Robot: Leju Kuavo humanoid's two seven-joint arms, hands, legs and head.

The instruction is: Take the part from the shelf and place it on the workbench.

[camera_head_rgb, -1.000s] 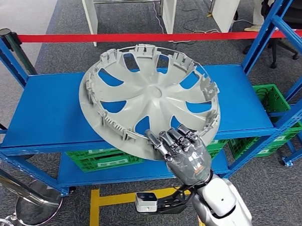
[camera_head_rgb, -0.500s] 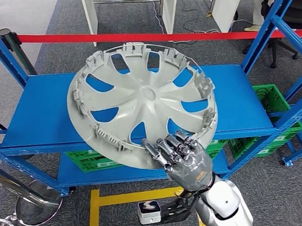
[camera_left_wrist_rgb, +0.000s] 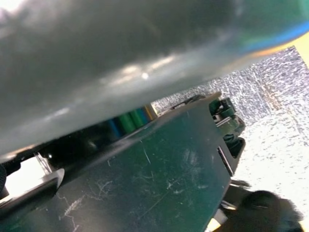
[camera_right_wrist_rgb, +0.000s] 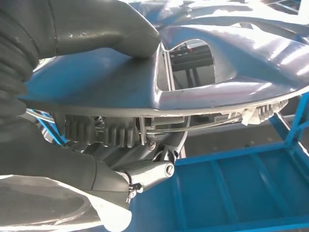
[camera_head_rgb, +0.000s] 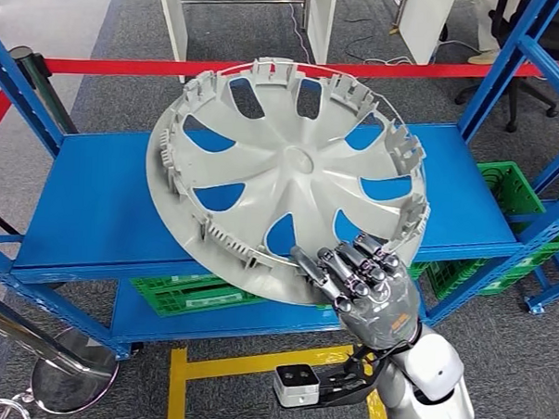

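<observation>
The part is a large grey wheel cover [camera_head_rgb: 285,173], held tilted above the top level of the blue shelf [camera_head_rgb: 88,201], ribbed inner side up. My right hand [camera_head_rgb: 364,287] grips its near rim at the lower right, fingers over the edge. In the right wrist view the thumb [camera_right_wrist_rgb: 109,29] presses on the cover's smooth face [camera_right_wrist_rgb: 226,63] and the fingers [camera_right_wrist_rgb: 73,169] clamp the ribbed rim from the other side. The left wrist view is blurred: a grey shape [camera_left_wrist_rgb: 109,63] lies close to the lens, and I cannot make out how the left hand stands.
Green crates [camera_head_rgb: 189,294] sit on the lower shelf level, another [camera_head_rgb: 505,182] at the right. Blue uprights [camera_head_rgb: 504,66] frame the shelf's right end. Red barrier tape [camera_head_rgb: 129,67] runs behind it. A steel stanchion base [camera_head_rgb: 74,377] and yellow floor line [camera_head_rgb: 256,362] lie in front.
The whole picture has shifted a little, so the camera moved. My right hand has raised the wheel cover and carried it slightly right, still gripping the same rim spot.
</observation>
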